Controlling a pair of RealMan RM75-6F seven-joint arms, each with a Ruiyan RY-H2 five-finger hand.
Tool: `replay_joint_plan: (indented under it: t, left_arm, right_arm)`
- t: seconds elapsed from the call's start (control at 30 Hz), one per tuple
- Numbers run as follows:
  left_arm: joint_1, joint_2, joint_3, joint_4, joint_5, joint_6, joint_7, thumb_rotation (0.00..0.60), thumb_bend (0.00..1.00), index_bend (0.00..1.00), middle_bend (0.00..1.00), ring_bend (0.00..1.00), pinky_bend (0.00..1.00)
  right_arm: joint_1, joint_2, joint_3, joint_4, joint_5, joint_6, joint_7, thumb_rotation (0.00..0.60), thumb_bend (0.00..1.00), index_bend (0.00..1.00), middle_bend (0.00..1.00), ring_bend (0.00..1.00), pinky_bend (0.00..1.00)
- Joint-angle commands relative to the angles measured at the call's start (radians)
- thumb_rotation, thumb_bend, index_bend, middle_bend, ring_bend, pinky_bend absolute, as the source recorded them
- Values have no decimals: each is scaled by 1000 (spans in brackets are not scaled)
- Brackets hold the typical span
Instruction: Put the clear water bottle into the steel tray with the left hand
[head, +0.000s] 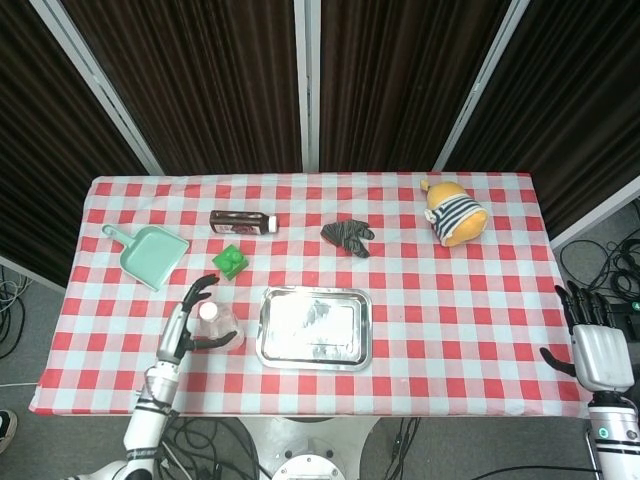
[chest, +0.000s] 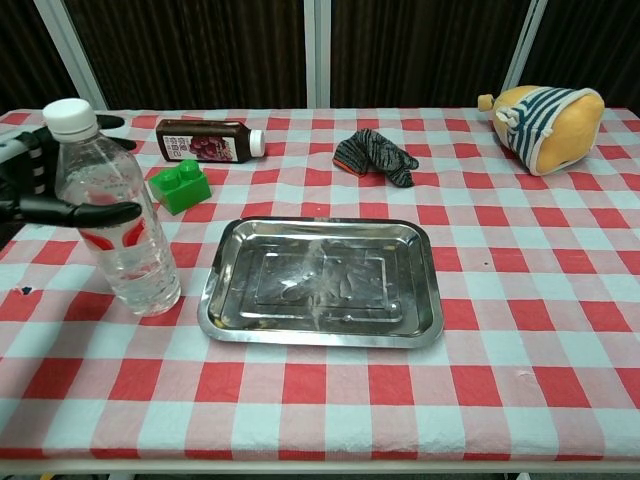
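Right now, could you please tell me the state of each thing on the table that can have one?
clear water bottle: upright, capped, beside the tray
steel tray: empty
left hand: fingers spread around the bottle, grip not confirmed
right hand: open, off the table's edge
dark bottle: lying on its side, capped
plush toy: lying on its side

Dustpan (head: 150, 254), brown bottle (head: 242, 221), green block (head: 230, 261) — plush (head: 455, 213), dark cloth (head: 347, 235)

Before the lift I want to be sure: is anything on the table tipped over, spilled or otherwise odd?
The dark brown bottle lies on its side behind the green toy brick, and the plush toy lies on its side too. No spill shows. The clear water bottle stands upright beside the steel tray.
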Motion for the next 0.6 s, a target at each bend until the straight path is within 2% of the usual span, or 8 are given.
replay_joint_plan:
  t: [0.03,0.37,0.6]
  left_arm:
    - [-6,-13,0,2,-14,-4,25,600,88,322,391,210,282]
    - [47,36,59,-24,49,64,-19,600,195,525,558,387,439]
    - [41,41,43,-35,44,69,-4,600,234,611,649,482,528]
  right_arm:
    - [0,1,-1,1,0,-1,3,600,101,0,0,0,0]
    - [0,5,1,3,6,-8,16,600,101,0,0,0,0]
    - [1,8,2,-1,7,-9,17,600,101,0,0,0,0]
